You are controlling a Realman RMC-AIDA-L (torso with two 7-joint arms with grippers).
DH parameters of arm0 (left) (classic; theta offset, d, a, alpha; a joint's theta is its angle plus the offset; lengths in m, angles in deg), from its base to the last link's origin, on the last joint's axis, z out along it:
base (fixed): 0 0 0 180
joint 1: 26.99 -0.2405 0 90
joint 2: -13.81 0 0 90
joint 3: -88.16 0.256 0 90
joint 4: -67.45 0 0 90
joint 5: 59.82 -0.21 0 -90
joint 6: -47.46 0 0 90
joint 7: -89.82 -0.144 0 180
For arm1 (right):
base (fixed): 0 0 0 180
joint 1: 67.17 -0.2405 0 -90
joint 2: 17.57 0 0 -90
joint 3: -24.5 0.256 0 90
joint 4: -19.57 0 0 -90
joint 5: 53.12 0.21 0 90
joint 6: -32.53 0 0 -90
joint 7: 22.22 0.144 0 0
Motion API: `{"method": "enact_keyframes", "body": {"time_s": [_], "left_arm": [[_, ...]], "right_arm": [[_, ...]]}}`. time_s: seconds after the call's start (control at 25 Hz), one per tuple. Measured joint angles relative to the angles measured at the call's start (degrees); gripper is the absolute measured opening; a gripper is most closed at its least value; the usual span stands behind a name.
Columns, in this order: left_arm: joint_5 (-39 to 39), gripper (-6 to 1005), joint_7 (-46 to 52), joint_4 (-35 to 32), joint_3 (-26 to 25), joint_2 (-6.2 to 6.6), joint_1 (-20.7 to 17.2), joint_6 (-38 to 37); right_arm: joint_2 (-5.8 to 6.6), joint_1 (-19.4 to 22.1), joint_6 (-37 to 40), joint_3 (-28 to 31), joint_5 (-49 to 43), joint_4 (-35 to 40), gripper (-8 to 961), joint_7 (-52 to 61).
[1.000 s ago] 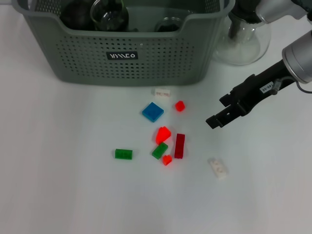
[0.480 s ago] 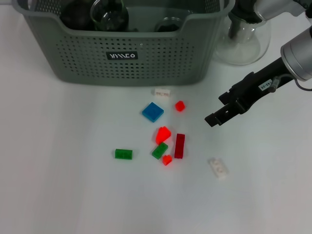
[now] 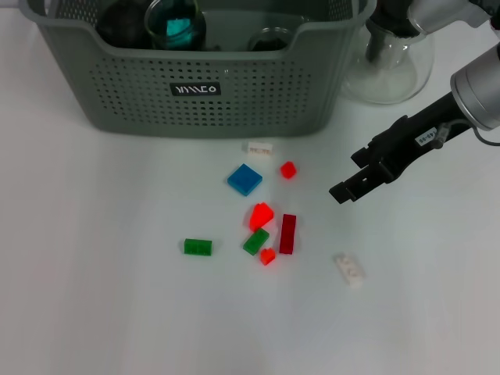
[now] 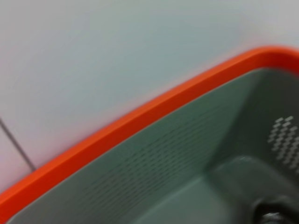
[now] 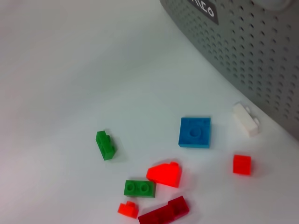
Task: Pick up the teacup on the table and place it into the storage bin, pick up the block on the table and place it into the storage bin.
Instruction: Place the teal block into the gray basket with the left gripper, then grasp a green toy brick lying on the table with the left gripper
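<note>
White worktop (image 3: 101, 297) carries a loose scatter of blocks: nearest a white one (image 3: 349, 269), then green (image 3: 198, 247), dark red (image 3: 288, 233) and blue (image 3: 245, 179), all unpicked. Right gripper (image 3: 344, 190) hovers beside them, apparently lining up a pick; its jaws are open. Farther back, the bin (image 3: 203, 70) already holds glassware. The left gripper is unseen; its camera views the bin's inside.

The table (image 3: 94, 297) carries nine loose blocks, namely two green (image 3: 198, 247), one blue (image 3: 245, 179), two white (image 3: 349, 269), one dark red (image 3: 287, 233) and three bright red (image 3: 262, 215), plus one storage bin (image 3: 211, 98) and one glass teapot (image 3: 391, 66).
</note>
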Motion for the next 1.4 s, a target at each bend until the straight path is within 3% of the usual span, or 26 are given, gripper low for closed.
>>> {"method": "enact_keyframes", "body": {"time_s": [0.28, 0.48, 0.64, 0.92, 1.2, 1.4], "left_arm": [[18.63, 770, -8.44, -25.25, -0.89, -2.44, -10.33, -21.03], [26.15, 764, -15.47, -32.22, -0.64, -4.14, -16.12, -34.98], [27.12, 762, -18.6, -32.34, 2.21, -5.84, -20.63, -41.3], [18.65, 759, -21.39, -26.03, 13.41, -8.11, -24.96, -39.86], [14.85, 757, -23.55, -18.36, 21.37, -8.24, -24.2, -34.33], [11.21, 756, -13.98, -17.18, 24.36, -8.25, -22.96, -30.02]], "right_arm": [[0.15, 0.28, -0.09, 0.0, 0.02, 0.35, 896, -0.61], [0.19, 0.59, -0.12, 0.15, 0.04, 0.31, 896, -1.01], [0.12, 0.81, -0.33, 0.41, 0.01, 0.04, 897, -1.14], [-0.2, 1.04, -0.71, -0.02, 0.03, -0.05, 896, -0.7], [-0.2, 1.29, -1.32, -0.03, 0.07, -0.6, 897, -0.66], [-0.18, 1.39, -1.6, -0.07, 0.07, -0.98, 897, -0.65]]}}
